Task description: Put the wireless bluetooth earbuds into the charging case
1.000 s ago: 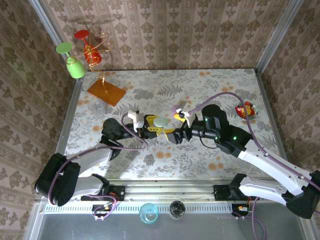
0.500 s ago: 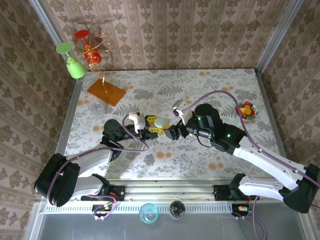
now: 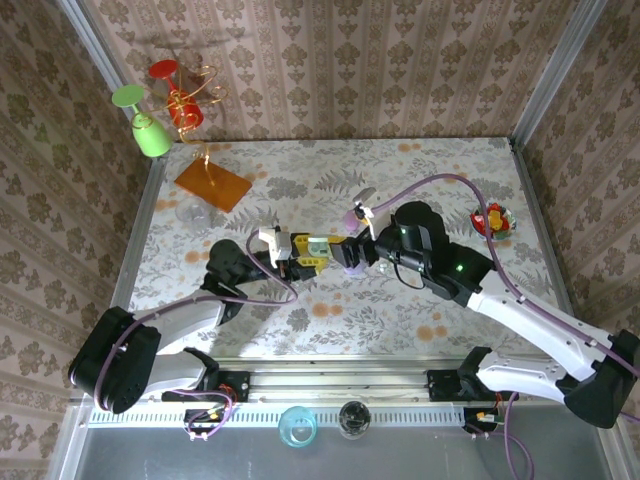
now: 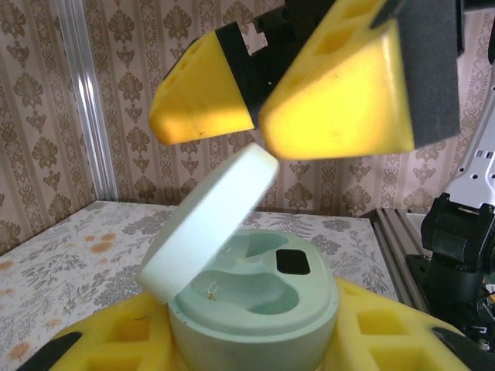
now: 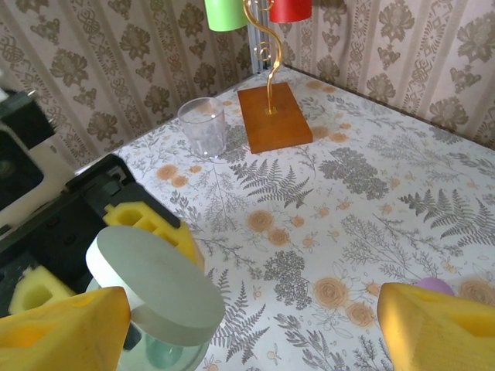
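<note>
Left wrist view — one mint case [image 4: 255,325], one lid [image 4: 207,224] raised, perhaps two wells [image 4: 232,286].

Case lid [image 4: 209,224] now open, right gripper [image 3: 342,252] nearer

Left wrist: charging case [image 4: 255,309] base cut off by bottom edge; speck [image 4: 210,292] in its well too small to identify. Right wrist: purple object [image 5: 433,286], lower right, half hidden behind finger [image 5: 441,328] of right end effector [image 5: 247,336]; green cup [image 5: 226,11] cropped at top.

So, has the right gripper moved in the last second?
Yes. The right gripper shifted toward the far wall.
</note>
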Robot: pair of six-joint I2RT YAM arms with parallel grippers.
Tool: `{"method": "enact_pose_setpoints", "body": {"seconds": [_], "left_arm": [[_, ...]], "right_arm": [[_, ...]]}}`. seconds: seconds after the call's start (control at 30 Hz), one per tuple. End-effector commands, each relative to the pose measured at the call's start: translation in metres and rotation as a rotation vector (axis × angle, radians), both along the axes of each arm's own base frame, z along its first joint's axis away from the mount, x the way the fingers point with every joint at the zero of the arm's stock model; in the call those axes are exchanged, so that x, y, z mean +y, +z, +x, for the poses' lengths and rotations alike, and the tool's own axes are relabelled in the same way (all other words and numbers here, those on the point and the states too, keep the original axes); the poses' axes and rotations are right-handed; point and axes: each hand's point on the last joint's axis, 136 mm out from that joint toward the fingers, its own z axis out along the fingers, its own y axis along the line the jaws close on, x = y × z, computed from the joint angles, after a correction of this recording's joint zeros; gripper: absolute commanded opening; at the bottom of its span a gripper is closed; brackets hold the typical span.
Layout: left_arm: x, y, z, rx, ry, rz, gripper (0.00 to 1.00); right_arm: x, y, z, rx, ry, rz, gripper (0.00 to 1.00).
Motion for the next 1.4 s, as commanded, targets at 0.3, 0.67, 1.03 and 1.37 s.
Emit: {"method": "enact_pose_setpoints", "body": {"seconds": [0.3, 0.67, 1.03, 1.37], "left_arm": [[0.005, 0.011, -0.008, -0.076, 0.004, -0.044, 0.22], [0.001, 0.015, -0.009, -0.063, -0.031, -0.050, 0.23], [0.008, 0.011, 0.008, -0.054, 0.056, -0.067, 0.24], [0.007, 0.009, 0.009, -0.050, 0.048, -0.061, 0.24]], "right_arm": [[-0.006, 0.014, 0.020, 0.029, -0.072, 0.070, 0.84], [-0.002, 0.009, 0.014, 0.078, -0.029, 0.061, 0.84], [-0.078, -0.006, 0.023, 0.180, -0.288, 0.206, 0.82], [-0.139, -0.129, 0.024, 0.500, -0.543, 0.059, 0.82]]}}
